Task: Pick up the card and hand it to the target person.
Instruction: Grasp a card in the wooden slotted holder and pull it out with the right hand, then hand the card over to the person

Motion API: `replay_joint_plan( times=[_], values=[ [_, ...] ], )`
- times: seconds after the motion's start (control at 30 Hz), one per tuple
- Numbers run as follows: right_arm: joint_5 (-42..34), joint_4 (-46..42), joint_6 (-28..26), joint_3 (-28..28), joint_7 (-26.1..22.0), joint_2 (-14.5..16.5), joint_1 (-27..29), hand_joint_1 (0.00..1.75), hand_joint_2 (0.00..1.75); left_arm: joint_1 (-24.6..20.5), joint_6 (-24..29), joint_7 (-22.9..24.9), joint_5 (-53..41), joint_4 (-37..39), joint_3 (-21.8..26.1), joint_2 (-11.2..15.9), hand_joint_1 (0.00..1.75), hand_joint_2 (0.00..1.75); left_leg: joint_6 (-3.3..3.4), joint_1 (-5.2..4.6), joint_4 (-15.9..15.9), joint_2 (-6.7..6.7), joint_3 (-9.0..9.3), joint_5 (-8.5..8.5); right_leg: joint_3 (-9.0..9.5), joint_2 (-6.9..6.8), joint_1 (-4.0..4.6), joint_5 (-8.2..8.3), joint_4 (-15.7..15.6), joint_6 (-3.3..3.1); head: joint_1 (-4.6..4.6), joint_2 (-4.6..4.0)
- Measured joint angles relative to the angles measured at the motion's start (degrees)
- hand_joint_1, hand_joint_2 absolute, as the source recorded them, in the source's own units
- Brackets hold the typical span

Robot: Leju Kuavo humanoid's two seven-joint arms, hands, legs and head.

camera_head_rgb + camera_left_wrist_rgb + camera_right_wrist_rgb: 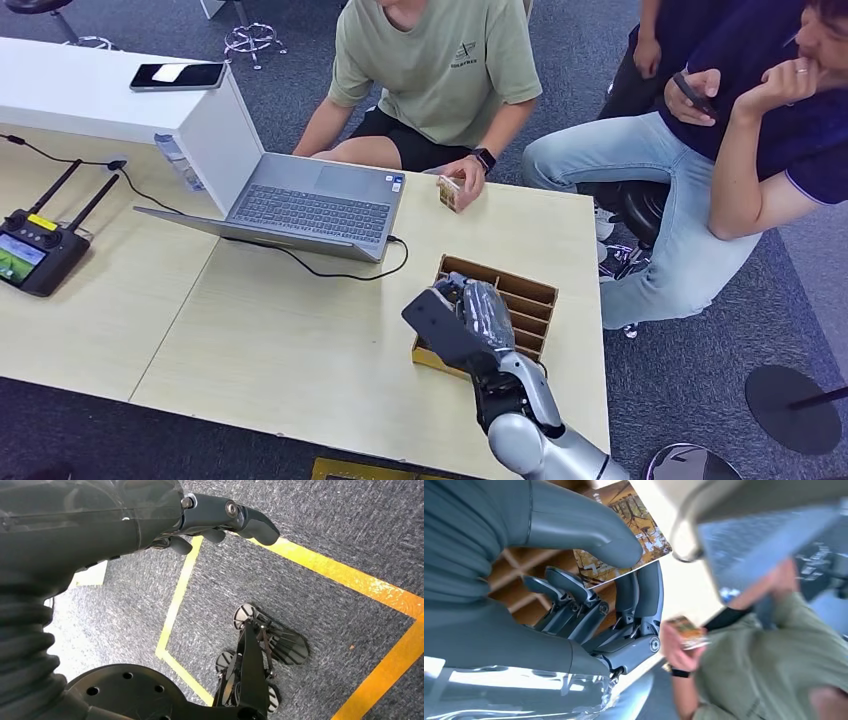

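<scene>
The right hand is positioned above the brown slotted cardboard box near the right edge of the worktop. In the right wrist view, the thumb and the dark fingers are clamped on a card with a printed picture on its face; the card projects beyond the fingertips, with the box compartments behind it. The left hand hangs over grey carpet marked with yellow tape lines; its fingers are extended with nothing between them. A person in a green shirt sits at the far side of the worktop and holds a small stack of cards in one hand resting on the worktop edge. An open laptop sits on the worktop beside a white box carrying a phone. A remote controller with two antennas lies near the left edge. A second person in jeans sits at the right, holding a phone.
</scene>
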Motion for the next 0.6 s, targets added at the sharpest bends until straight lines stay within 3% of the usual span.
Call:
replay_joint_plan(
  times=[0.13, 0.27, 0.5, 0.6],
  values=[
    [-6.30, -0.10, -1.46, -0.79, -3.30, 0.52, -4.09, 1.75, 1.75, -0.01, -0.60, -0.14, -0.86, 0.00, 0.00, 0.00, 0.00, 1.75, 0.00, 0.00, 0.00, 0.00, -0.01, 0.03, 0.00, -0.01, 0.00, 0.02, 0.00, -0.01, 0.01, 0.00],
    [-5.49, 1.97, -4.16, -0.98, -5.49, 1.28, -8.90, 1.75, 1.75, -0.04, -1.03, -0.13, -2.45, 0.00, -0.12, 0.00, 0.00, 1.75, 0.01, 0.00, 0.00, 0.00, -0.02, 0.03, 0.00, -0.02, 0.00, 0.03, 0.01, 0.00, 0.00, 0.00],
    [4.02, 13.33, -10.74, -1.04, -11.61, 3.45, -16.26, 1.75, 1.75, -0.10, -1.54, -0.39, -4.93, 0.00, -0.62, -0.03, 0.00, 1.75, 0.01, 0.00, 0.01, -0.02, -0.04, 0.04, -0.01, -0.05, 0.00, 0.03, 0.01, 0.00, 0.01, 0.00],
    [12.03, 18.73, -11.56, -2.50, -14.33, 4.59, -17.58, 1.75, 1.75, -0.13, -1.57, -0.44, -5.23, 0.00, -0.99, -0.09, 0.00, 1.75, 0.02, 0.00, 0.01, -0.02, -0.03, 0.05, -0.01, -0.06, 0.00, 0.02, 0.01, 0.00, 0.01, 0.00]
  ],
)
